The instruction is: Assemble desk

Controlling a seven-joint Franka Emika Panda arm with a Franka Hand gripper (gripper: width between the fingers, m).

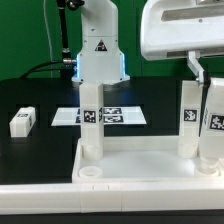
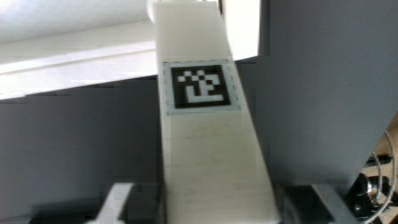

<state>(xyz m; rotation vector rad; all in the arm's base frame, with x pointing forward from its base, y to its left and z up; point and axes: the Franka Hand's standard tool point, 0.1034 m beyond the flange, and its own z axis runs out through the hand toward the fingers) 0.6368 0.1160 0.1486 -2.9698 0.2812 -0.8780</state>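
Observation:
The desk's white rimmed tabletop [image 1: 130, 165] lies upside down at the front of the exterior view. One tagged square leg [image 1: 90, 118] stands upright at its far left corner and another [image 1: 187, 115] at the far right. A third leg [image 1: 213, 122] stands upright at the right end, its foot down on the tabletop. My gripper [image 1: 206, 78] comes from above and is shut on this leg's upper part. In the wrist view the same leg [image 2: 199, 120] fills the middle, tag facing the camera, clamped between my fingers [image 2: 313, 205]. A round corner socket [image 1: 90, 172] at the front left is empty.
A fourth leg [image 1: 22, 121] lies loose on the black table at the exterior view's left. The marker board [image 1: 118, 117] lies flat behind the tabletop. The arm's white base [image 1: 98, 55] stands at the back with cables beside it.

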